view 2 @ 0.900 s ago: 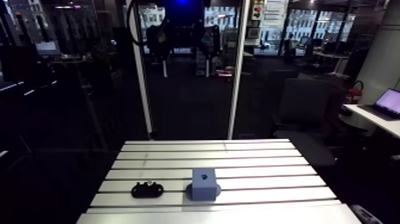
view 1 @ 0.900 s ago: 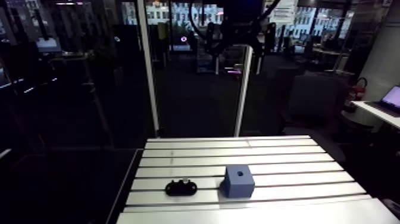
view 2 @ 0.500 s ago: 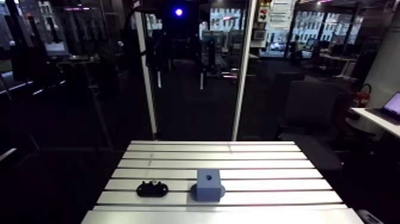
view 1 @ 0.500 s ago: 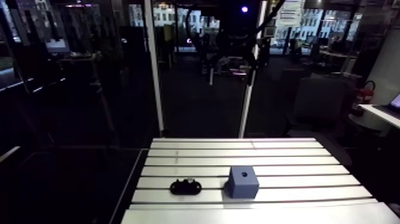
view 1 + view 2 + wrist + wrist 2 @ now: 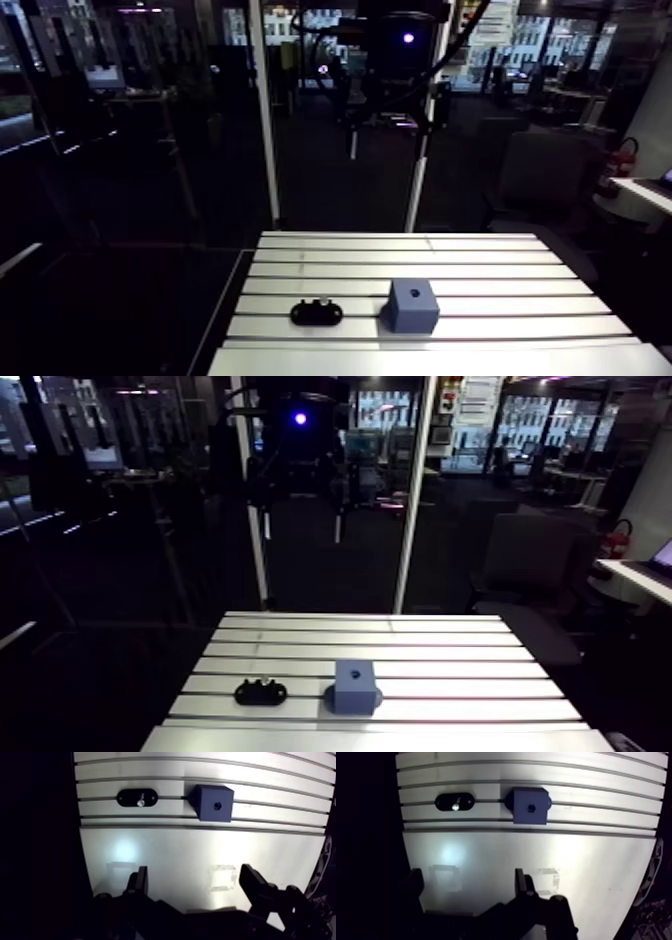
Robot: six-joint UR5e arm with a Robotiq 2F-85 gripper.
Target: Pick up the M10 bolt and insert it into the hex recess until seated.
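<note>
Approaching the bolt with an empty gripper, well above the table.

The gripper [image 5: 195,872] has its two fingers spread wide and holds nothing. The bolt [image 5: 141,800] stands in a black oval holder [image 5: 127,798] on the slotted table [image 5: 200,847], well ahead of the gripper and roughly in line with one finger. The blue block [image 5: 214,803], with the recess [image 5: 216,804] in its top face, sits just beside the holder, nearer the other finger. Which end of the bolt points up is too small to tell. A good pick probably needs the gripper moved forward and sideways until the bolt is centred between the fingers. It should then descend straight and close squarely, keeping the bolt vertical for insertion.
</note>
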